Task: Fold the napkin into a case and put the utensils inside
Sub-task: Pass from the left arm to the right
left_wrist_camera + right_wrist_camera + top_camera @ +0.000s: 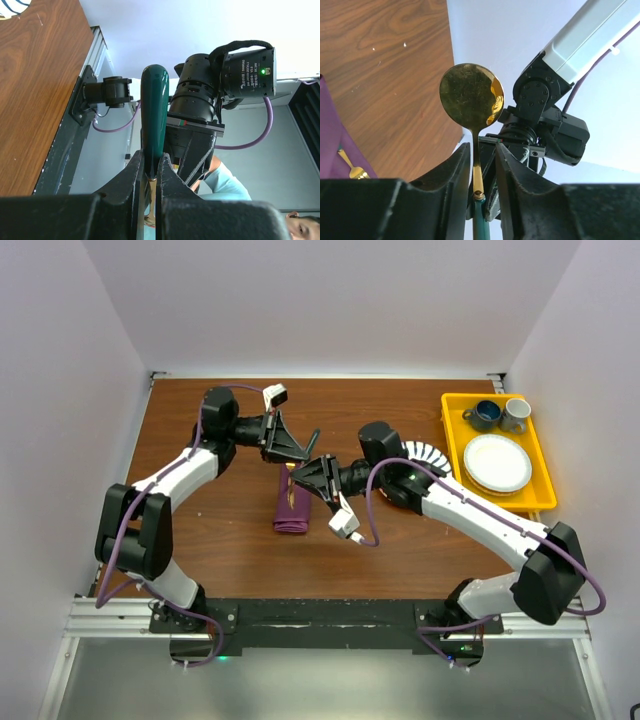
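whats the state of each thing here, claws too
spoon, held in the air
left claw, shut on the spoon's green handle
right claw, open around the spoon's gold neck, not touching
napkin, folded narrow, flat on the table
fork, lying on the napkin
blue cup, upright in the yellow tray
grey cup, upright beside it
white plate, flat in the tray

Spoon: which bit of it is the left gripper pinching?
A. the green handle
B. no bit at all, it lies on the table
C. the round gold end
A: the left gripper is shut on the spoon by its green handle, while the round gold end sticks up past the right gripper, whose fingers stand on either side of the thin neck.
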